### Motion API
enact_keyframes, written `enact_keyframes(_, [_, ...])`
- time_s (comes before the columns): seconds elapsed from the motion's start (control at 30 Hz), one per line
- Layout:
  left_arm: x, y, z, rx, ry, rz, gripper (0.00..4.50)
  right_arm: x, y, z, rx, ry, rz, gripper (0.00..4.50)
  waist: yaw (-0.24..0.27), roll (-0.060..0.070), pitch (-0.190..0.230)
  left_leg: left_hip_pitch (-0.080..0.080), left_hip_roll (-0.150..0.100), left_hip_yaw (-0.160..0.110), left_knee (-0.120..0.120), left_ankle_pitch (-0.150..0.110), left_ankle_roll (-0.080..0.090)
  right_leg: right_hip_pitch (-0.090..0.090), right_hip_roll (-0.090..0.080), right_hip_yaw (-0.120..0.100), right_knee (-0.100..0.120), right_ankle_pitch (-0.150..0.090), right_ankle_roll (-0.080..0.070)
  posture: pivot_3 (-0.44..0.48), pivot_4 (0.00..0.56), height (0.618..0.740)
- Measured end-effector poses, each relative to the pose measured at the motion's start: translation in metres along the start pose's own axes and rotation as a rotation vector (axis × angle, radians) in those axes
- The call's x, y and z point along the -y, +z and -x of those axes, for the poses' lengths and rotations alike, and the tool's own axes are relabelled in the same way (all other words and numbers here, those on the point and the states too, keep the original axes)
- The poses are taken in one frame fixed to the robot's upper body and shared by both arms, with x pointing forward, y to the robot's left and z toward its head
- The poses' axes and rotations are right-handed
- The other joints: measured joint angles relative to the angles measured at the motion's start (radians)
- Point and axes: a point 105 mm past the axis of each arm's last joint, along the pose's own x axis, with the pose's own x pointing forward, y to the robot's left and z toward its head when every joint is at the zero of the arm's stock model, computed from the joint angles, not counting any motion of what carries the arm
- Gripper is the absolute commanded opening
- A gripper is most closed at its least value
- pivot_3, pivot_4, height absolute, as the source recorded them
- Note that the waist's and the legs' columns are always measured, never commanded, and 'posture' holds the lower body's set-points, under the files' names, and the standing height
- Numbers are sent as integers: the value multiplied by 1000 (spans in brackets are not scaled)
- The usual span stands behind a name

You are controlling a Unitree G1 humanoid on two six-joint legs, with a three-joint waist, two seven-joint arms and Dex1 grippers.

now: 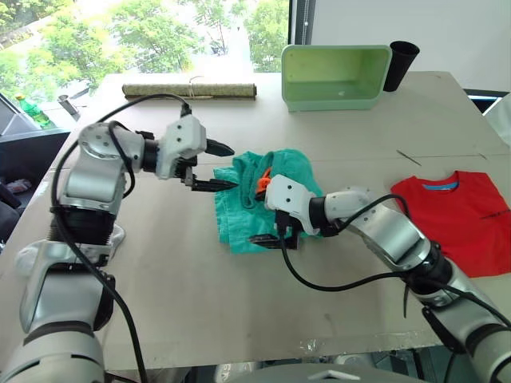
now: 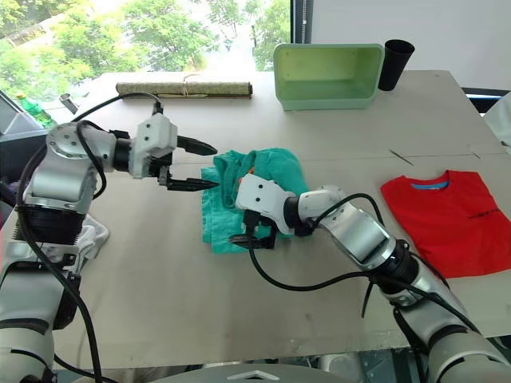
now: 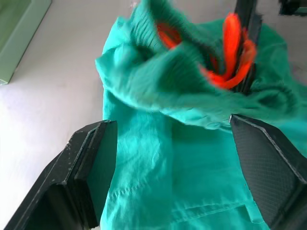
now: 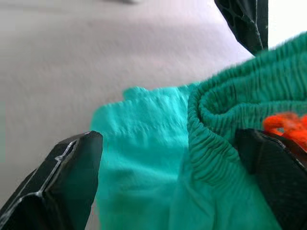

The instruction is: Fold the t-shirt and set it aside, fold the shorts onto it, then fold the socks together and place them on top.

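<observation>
The right claw (image 1: 267, 237) sits low at the near edge of the shorts (image 1: 239, 215), fingers spread wide with cloth between them but nothing pinched. In its wrist view the elastic waistband is bunched up against one finger (image 4: 268, 167). The left claw (image 1: 217, 167) hovers just beyond, at the shorts' left edge, also wide open and empty.

The shorts lie crumpled mid-table, waistband rucked into a heap and the orange drawstring (image 1: 263, 179) tangled on top. The risk I see: closing on that heap could catch several layers, or the drawstring alone, and a lift would then drag the whole bundle rather than spread it. A finger could also snag in the waistband loop.

The t-shirt (image 1: 455, 211) lies folded flat, well apart to the right on the table (image 1: 200, 295). A green bin (image 1: 335, 76) stands at the far edge.
</observation>
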Motion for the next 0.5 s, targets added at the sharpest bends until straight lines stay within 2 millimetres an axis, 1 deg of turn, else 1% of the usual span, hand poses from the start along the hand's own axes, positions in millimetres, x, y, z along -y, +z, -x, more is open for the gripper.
enact_keyframes(0.07, [-5,18,8,58,-23,11,3986,-4,6,-4,57,59,-63,4431,2,-1,0,0,0,0,1,0,0,0,0,0,0,0,0,0,150,740])
enact_keyframes(0.13, [-7,37,18,122,-53,10,3986,-13,7,-7,87,147,-107,4431,0,-1,0,0,0,0,1,0,0,0,0,0,0,0,0,0,150,740])
enact_keyframes(0.17, [-7,42,21,141,-65,6,3986,-16,4,-7,91,179,-127,4431,0,-1,0,0,0,0,1,0,0,1,0,0,0,0,0,0,150,740])
enact_keyframes(0.23, [-8,45,18,156,-66,0,3986,-19,3,-5,103,205,-150,4431,2,-1,0,0,0,-1,1,0,0,1,0,0,0,0,0,0,150,740])
enact_keyframes(0.27, [-12,46,14,172,-54,-2,3986,-19,4,-3,118,215,-166,4431,4,-1,0,0,0,-1,1,0,0,1,0,0,1,0,0,0,150,740])
enact_keyframes(0.3, [-18,47,5,191,-24,-15,3986,-18,7,2,148,224,-187,4431,7,-1,0,0,0,-1,2,0,0,1,0,0,1,0,0,0,150,740])
enact_keyframes(0.37, [-22,46,-10,193,-3,-33,3986,-15,15,10,194,228,-196,4431,5,-1,0,0,0,-1,3,0,0,1,0,0,2,0,0,0,150,740])
enact_keyframes(0.43, [-25,41,-29,177,16,-54,3986,-9,23,25,236,213,-197,4431,6,-2,-1,0,0,-1,3,0,0,1,0,0,2,0,0,0,150,740])
enact_keyframes(0.5, [-28,36,-44,172,43,-54,3986,1,25,43,251,159,-186,4431,6,-2,-1,0,0,-1,3,0,0,1,0,0,2,0,0,0,150,740])
